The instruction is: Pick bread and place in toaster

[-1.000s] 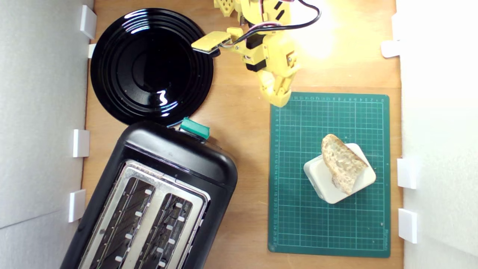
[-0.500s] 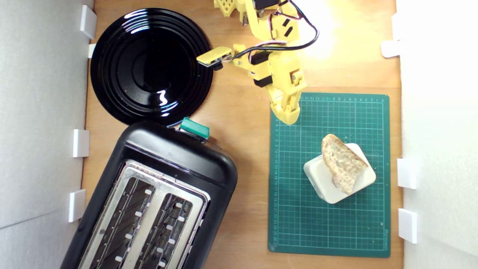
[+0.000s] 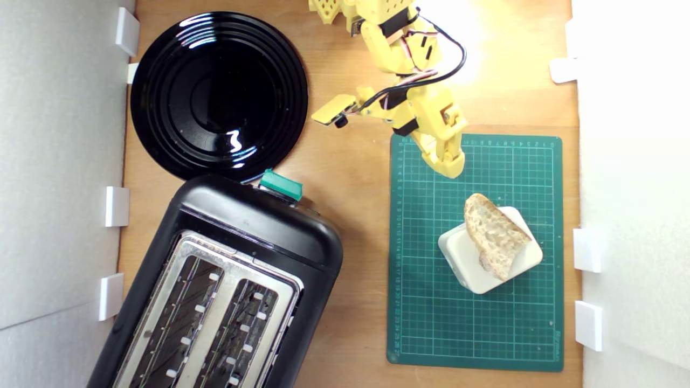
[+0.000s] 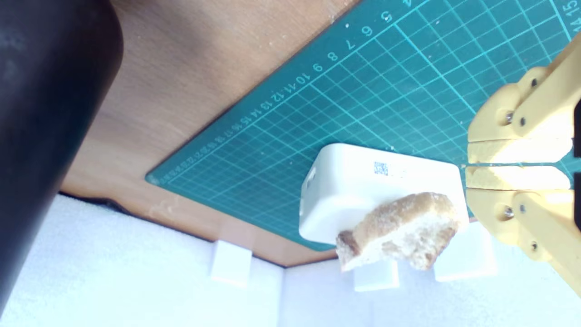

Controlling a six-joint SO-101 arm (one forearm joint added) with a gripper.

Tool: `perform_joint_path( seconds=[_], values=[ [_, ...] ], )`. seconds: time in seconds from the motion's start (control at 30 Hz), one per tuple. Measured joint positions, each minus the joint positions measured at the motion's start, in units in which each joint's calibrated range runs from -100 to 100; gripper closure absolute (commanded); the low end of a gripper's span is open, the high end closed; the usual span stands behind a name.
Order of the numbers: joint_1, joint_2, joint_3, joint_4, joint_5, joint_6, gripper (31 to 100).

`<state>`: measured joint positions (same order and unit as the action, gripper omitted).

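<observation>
While lying propped across the cream block (image 3: pixel 488 253) on the green mat (image 3: pixel 426 323), the bread (image 3: pixel 495 234) is offering raised edges to grasp; the gripper (image 3: pixel 450 167), fingers pressed together, is hanging at its eleven o'clock, the toaster (image 3: pixel 253 226) at nine.

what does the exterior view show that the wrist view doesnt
Only the exterior view shows the round black plate, the toaster's two slots and green lever knob, and the whole arm. Only the wrist view shows the white block's side with a small printed code, the bread's crust edge-on, and the gripper's fingers pressed together. Both show the bread lying on the white block, the green cutting mat, and the gripper short of the bread.
</observation>
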<state>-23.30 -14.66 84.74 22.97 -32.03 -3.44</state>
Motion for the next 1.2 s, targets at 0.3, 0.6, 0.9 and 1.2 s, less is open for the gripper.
perform_joint_path(
  seconds=[0.3,0.6,0.9,1.2],
  values=[
    [0.37,0.84,-0.09,1.16,-5.59,1.86,70.5],
    [0.37,1.34,-0.09,1.16,-5.85,3.26,58.3],
    [0.37,8.48,-0.46,1.16,-12.2,3.47,41.9],
    [0.37,14.36,-0.46,-3.11,-22.12,3.67,41.8]
  ],
)
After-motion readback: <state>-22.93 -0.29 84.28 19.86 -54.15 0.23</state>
